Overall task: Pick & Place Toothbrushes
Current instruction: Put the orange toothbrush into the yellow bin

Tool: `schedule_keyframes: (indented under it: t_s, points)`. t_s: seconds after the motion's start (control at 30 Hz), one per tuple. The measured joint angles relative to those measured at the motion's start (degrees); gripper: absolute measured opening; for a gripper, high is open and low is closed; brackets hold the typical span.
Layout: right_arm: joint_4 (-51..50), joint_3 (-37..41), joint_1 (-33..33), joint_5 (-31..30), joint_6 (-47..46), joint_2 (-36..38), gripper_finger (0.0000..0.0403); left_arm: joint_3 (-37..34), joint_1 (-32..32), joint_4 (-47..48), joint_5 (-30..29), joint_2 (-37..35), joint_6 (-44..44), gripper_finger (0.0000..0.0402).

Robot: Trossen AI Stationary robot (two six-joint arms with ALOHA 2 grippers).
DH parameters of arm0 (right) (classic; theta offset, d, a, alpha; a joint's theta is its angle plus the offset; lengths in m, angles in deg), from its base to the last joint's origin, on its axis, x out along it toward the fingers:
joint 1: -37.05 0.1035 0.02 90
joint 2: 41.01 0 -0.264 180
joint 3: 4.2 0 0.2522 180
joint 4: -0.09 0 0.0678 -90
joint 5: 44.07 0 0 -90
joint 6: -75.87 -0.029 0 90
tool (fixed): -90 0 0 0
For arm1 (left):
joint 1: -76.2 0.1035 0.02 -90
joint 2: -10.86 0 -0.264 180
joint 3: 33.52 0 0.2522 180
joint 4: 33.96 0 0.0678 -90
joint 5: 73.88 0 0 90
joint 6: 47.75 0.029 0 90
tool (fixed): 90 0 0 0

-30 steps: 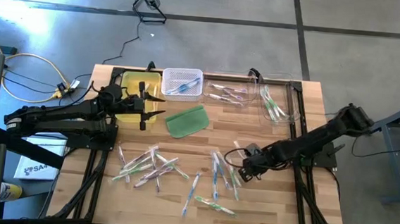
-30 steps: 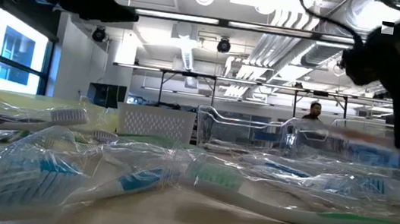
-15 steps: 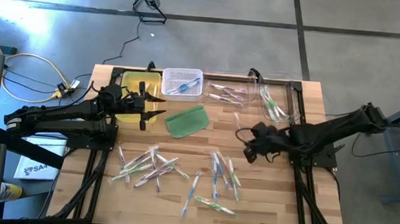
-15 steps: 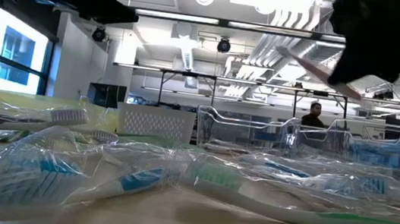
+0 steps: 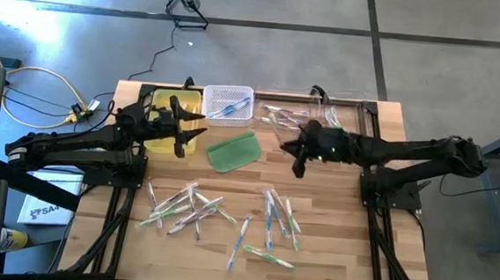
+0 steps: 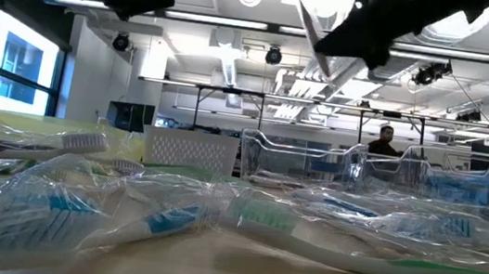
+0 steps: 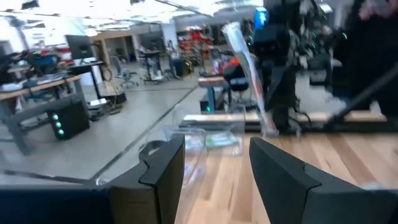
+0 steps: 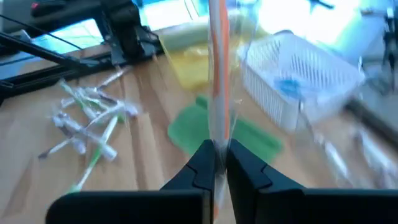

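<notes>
My right gripper hangs above the middle of the table, to the right of the green pad. It is shut on one toothbrush with an orange-pink handle in a clear wrapper. That toothbrush also shows in the left wrist view and the low view. Several more wrapped toothbrushes lie flat on the wood in two loose heaps. My left gripper is open and empty, level, over the yellow tray at the far left. My right gripper pinches the wrapped toothbrush's handle between its two fingers. Most of the brush sticks out beyond the fingertips, at a steep angle to the fingers. The brush is lifted clear of the table and stands steeply tilted in the air.
Along the far edge stand the yellow tray, a white mesh basket with a blue toothbrush in it, and two clear trays holding toothbrushes. Cables lie on the floor beyond the table. A person stands far off in the room.
My right gripper has swung from the right-hand heap toward the table's far edge and left, rising and rolling its wrist. It has stayed shut and carried the orange-pink toothbrush clear of the table. My left gripper has rolled and tipped upward in place.
</notes>
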Motion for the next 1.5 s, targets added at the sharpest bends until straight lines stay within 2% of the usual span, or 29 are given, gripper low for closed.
schedule_keyframes:
  t_s: [0.13,0.23,0.37,0.57,0.7,0.87,1.07,1.27,1.5]
  points:
    - [8.9,0.0,-4.9,7.8,5.2,-3.6,0.0014,0.1,0.0,-2.2,-1.7,1.0,-5.6,0.0175]
    - [14.8,0.0,-7.3,13.2,5.0,-6.6,0.0014,0.0,0.0,-4.5,-1.9,2.7,-6.8,0.0175]
    - [19.8,0.0,-7.7,16.3,4.0,-10.9,0.0014,0.0,0.0,-6.3,-1.9,6.4,-7.0,0.0175]
    - [22.3,0.1,-7.1,15.7,4.8,-15.4,0.0014,0.0,0.0,-6.8,-1.0,13.2,-6.8,0.0175]
    - [28.6,0.1,-7.0,15.7,4.7,-18.4,0.0014,0.0,0.0,-10.4,-0.7,17.7,-9.4,0.0175]
    - [34.9,0.1,-7.0,15.7,4.7,-21.4,0.0014,0.0,0.0,-19.9,3.1,22.9,-11.2,0.0175]
    - [35.7,0.1,-6.9,14.6,4.6,-22.9,0.0014,0.4,0.0,-29.2,3.3,27.9,-11.2,0.0175]
    - [35.5,0.1,-6.5,14.0,4.9,-22.9,0.0014,5.2,-0.1,-29.6,7.8,33.1,-9.7,0.0175]
    - [35.1,0.1,-6.5,13.3,5.0,-22.9,0.0014,12.0,-0.4,-29.1,7.4,39.2,-9.5,0.0175]
